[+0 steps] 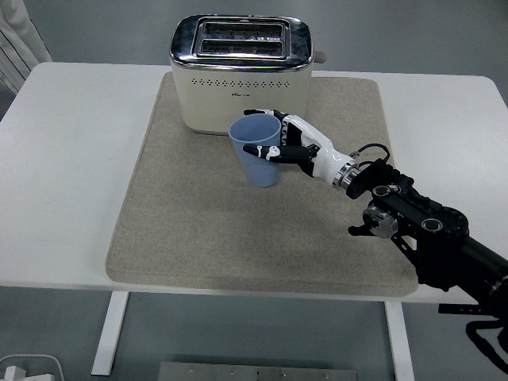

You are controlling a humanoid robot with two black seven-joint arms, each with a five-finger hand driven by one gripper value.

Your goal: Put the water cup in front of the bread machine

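A light blue water cup [257, 152] stands nearly upright on the beige mat [182, 222], just in front of the cream and chrome bread machine [240, 73]. My right hand [279, 143] comes in from the lower right and has its fingers wrapped round the cup's right side, thumb at the front. The cup's base looks to be at or just above the mat; I cannot tell whether it touches. The left arm is out of the picture.
The mat covers the middle of the white table [71, 159]. A person's white sleeve [20, 36] shows at the top left corner. My right forearm [421, 230] lies over the mat's right front part.
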